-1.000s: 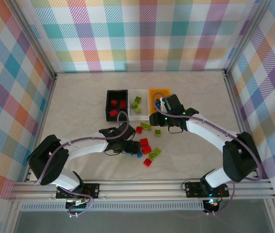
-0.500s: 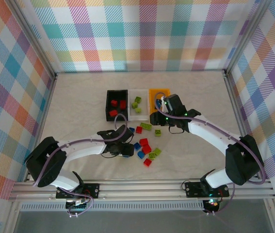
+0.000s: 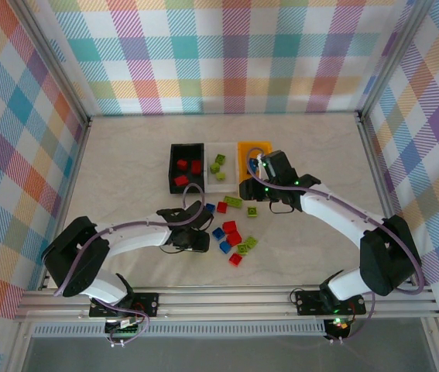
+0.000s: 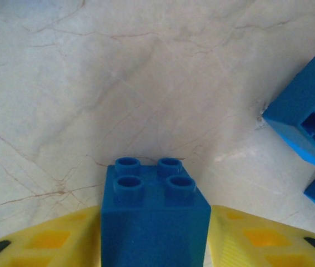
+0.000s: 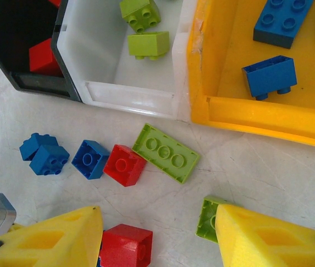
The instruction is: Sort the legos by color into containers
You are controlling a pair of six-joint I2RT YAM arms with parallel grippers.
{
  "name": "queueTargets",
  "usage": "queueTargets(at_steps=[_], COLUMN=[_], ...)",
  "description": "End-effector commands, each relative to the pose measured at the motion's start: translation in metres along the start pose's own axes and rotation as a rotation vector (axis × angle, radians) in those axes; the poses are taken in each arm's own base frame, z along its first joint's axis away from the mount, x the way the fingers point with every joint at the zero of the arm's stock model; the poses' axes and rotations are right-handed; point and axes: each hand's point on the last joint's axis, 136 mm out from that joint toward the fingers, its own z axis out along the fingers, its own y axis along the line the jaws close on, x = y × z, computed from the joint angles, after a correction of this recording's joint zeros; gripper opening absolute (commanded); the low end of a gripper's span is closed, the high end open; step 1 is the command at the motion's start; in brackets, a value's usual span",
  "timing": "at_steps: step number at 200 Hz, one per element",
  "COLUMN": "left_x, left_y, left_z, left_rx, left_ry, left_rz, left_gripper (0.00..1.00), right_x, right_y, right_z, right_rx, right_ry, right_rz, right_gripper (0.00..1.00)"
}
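Note:
My left gripper sits low on the table, left of the loose pile, closing around a blue lego. The brick's studs point away from the wrist, and a yellow finger stands at each side. My right gripper hovers open in front of the containers with nothing between its fingers. Under it lie a red lego, a long green lego and blue legos. The black container holds red legos, the white container green ones, and the orange-yellow container blue ones.
More loose legos lie between the arms: blue, red, green and red. Two other blue bricks lie just right of the one between my left gripper's fingers. Checked walls enclose the table on three sides.
My left gripper's jaws have partly closed around the blue lego and it has shifted slightly left. The right arm has barely moved.

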Motion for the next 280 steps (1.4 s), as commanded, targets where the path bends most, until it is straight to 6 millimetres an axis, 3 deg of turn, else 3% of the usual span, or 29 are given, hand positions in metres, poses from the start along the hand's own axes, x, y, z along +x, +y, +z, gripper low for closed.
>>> queueTargets(at_steps=[1,29,50,78,96,116,155,182,236,264,280], left_x=[-0.012,-0.025,-0.05,-0.086,-0.094,-0.084,-0.038,-0.018,-0.002,-0.01,-0.016], left_y=[-0.008,-0.02,-0.042,-0.072,-0.073,-0.065,-0.031,-0.012,-0.02,-0.023,-0.022], left_z=[-0.006,-0.027,-0.047,-0.055,-0.057,-0.058,-0.051,-0.053,-0.023,-0.012,-0.007], left_rx=[0.011,0.049,0.104,0.135,0.096,0.084,0.04,0.019,0.053,0.031,-0.001], left_ry=[-0.031,-0.073,-0.13,-0.161,-0.152,-0.134,-0.041,-0.037,0.068,0.079,0.07], left_rz=[0.024,0.029,0.036,0.064,0.091,0.115,0.102,0.09,0.153,0.183,0.196], left_gripper=[0.45,0.43,0.43,0.42,0.53,0.66,0.76,0.85,0.86,0.83,0.75], right_x=[-0.008,-0.008,-0.002,0.015,0.024,0.031,0.034,0.033,0.033,0.031,0.03], right_y=[0.004,0.0,-0.017,-0.036,-0.038,-0.039,-0.038,-0.037,-0.041,-0.041,-0.04], right_z=[-0.009,-0.016,-0.02,-0.026,-0.029,-0.032,-0.027,-0.022,-0.025,-0.029,-0.03], right_rx=[-0.011,0.012,0.064,0.092,0.085,0.077,0.062,0.055,0.081,0.083,0.081], right_ry=[-0.041,-0.057,-0.069,-0.069,-0.055,-0.047,-0.042,-0.038,-0.046,-0.055,-0.06], right_rz=[0.006,0.013,0.05,0.099,0.105,0.101,0.106,0.112,0.119,0.116,0.118], right_gripper=[0.57,0.57,0.57,0.58,0.59,0.61,0.61,0.6,0.6,0.6,0.6])
